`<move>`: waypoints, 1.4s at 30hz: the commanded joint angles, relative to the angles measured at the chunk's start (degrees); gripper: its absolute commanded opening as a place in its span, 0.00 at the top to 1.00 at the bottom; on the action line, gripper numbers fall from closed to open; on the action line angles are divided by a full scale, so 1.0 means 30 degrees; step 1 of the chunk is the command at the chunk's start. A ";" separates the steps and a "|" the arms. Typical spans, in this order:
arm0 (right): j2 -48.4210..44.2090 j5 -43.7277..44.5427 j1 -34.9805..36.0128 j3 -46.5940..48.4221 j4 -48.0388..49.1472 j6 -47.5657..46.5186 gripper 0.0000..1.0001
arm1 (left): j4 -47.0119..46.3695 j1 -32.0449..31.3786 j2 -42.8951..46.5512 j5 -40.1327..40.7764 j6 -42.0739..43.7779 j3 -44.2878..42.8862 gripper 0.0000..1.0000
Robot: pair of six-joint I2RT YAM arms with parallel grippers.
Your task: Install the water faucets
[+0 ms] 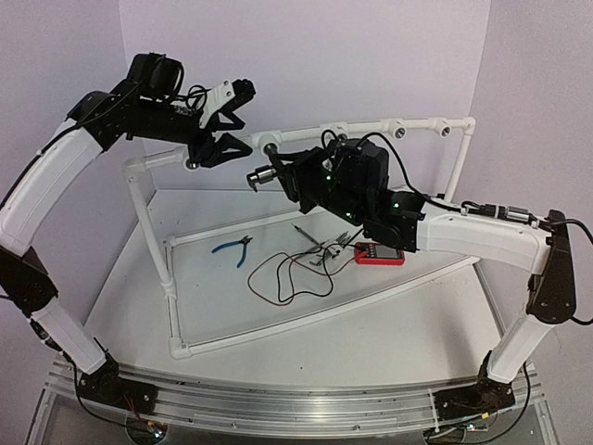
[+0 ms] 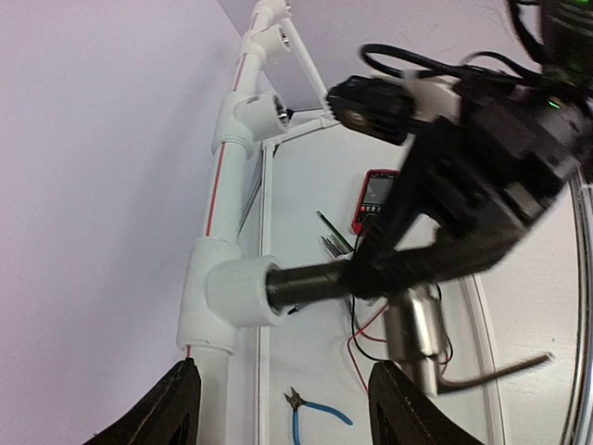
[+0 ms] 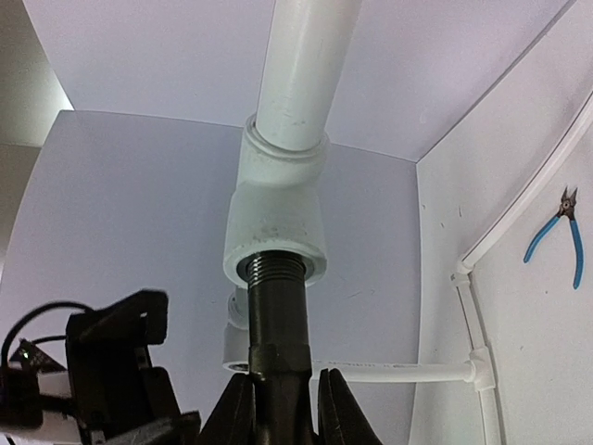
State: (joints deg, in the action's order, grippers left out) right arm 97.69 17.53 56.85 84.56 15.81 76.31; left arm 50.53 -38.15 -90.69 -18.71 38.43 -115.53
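One faucet (image 1: 263, 176) in play, held off the surface (image 1: 389, 324), level with the white pipe rail (image 1: 371, 130) above the far edge, near the middle. Right tool (image 3: 278, 400) is clamped on its dark body. The threaded end sits in the mouth of a pipe socket (image 3: 275, 236), with some thread exposed. Engagement depth unclear, possibly only the first turns. Left tool (image 1: 230, 120) hangs by the rail just left of the socket, fingers spread, gripping nothing.

Step in hand, as judged: threading in. Keep the faucet axis square to the socket face and push lightly while rotating; any tilt risks cross-threading. Left tool could brace the rail against twist.
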 commanded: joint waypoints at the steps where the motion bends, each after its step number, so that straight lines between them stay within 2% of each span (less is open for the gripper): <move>1: -0.0642 0.3477 -0.1790 -0.0452 0.0690 0.1808 1.00 | -0.0577 0.0034 0.3758 -0.1233 0.6624 0.3703 0.36; 4: -0.0606 0.3434 -0.1781 -0.0606 0.0839 0.1956 1.00 | -0.2529 0.0033 0.5710 -0.1186 1.1687 0.7384 0.35; 9: -0.0327 0.3109 -0.1795 -0.0531 0.1249 0.2260 1.00 | -0.7397 0.0032 0.7002 -0.1996 1.6387 1.0463 0.30; 17: -0.0271 0.3040 -0.1783 -0.0781 0.1796 0.2509 1.00 | -1.4102 -0.0048 0.7514 -0.3648 2.0316 1.4362 0.31; 21: -0.0204 0.2975 -0.1785 -0.0820 0.1957 0.2548 1.00 | -1.7453 -0.0056 0.7431 -0.3858 2.0924 1.6231 0.34; 26: -0.0132 0.2925 -0.1781 -0.0870 0.2074 0.2629 1.00 | -2.0104 -0.0083 0.6724 -0.3791 1.9572 1.6143 0.39; 32: -0.0014 0.2951 -0.1781 -0.0960 0.2361 0.2772 1.00 | -1.9467 -0.0203 0.6049 -0.3394 1.9614 1.5663 0.47; 36: 0.0042 0.2943 -0.1781 -0.0900 0.2434 0.2755 1.00 | -1.7649 -0.0203 0.5601 -0.2984 1.9682 1.4970 0.46; 42: 0.0228 0.2905 -0.1789 -0.0869 0.2535 0.2893 1.00 | -1.7850 -0.0203 0.5085 -0.2886 1.9845 1.4781 0.46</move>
State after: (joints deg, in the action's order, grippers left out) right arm 97.73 17.72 55.31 81.84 21.50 80.64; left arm -2.45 -38.38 -74.50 -28.24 97.58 -68.15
